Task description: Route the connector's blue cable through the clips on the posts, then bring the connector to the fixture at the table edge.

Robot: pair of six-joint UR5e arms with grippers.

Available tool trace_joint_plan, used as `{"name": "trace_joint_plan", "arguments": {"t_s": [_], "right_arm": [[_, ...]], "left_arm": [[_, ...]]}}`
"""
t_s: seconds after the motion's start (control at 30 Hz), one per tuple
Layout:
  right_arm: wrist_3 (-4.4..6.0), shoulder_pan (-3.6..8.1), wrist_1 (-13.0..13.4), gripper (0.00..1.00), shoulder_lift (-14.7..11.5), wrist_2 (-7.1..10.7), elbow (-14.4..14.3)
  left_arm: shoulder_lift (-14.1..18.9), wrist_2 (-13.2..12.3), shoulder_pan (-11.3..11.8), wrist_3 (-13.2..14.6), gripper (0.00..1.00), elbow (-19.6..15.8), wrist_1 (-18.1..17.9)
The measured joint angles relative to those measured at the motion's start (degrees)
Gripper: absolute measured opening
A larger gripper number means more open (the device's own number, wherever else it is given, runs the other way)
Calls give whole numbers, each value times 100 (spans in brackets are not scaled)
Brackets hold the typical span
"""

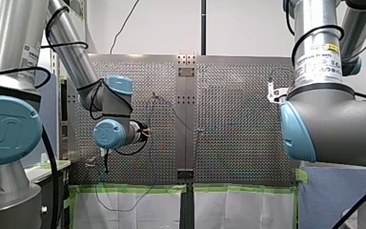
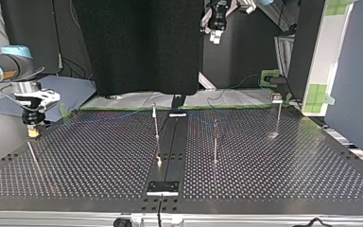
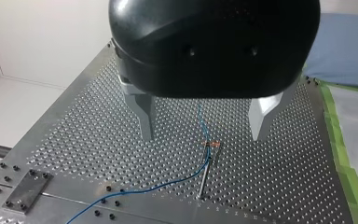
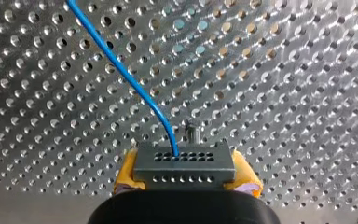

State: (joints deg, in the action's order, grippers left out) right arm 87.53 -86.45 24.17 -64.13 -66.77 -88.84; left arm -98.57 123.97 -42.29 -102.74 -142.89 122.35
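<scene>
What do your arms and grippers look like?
My left arm and my right arm are silver tubes with light-blue round caps and black cables; the right wears a white label. My left gripper is rounded black with two metal fingers. My right gripper has yellow pads.

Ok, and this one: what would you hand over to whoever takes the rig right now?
Left gripper: jaws open, empty, hovering above a post whose clip appears to have the blue cable through it.
Right gripper: jaws shut on the connector, low over the table at the top view's left.
Done: cable at that one clip; the other posts are too small to judge.
Left: check the remaining clips, then take the connector to the fixture, which I cannot pick out.
</scene>
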Motion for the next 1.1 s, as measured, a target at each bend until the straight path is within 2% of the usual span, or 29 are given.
{"name": "trace_joint_plan", "arguments": {"t_s": [0.27, 0.37, 0.47, 0.73, 1.1], "right_arm": [[34, 64, 3, 0, 2, 332, 2], [43, 97, 0, 0, 5, 405, 3], [50, 125, -16, 0, 9, 391, 16], [35, 172, -135, 0, 33, 196, 109], [-20, 115, -196, 0, 188, 180, 235]], "left_arm": [[0, 0, 21, 0, 98, 0, 8], [0, 0, 29, 6, 98, 0, 11], [0, 0, 40, 19, 98, 0, 34], [0, 0, 63, 35, 98, 0, 61], [0, 0, 79, 55, 98, 0, 73]]}}
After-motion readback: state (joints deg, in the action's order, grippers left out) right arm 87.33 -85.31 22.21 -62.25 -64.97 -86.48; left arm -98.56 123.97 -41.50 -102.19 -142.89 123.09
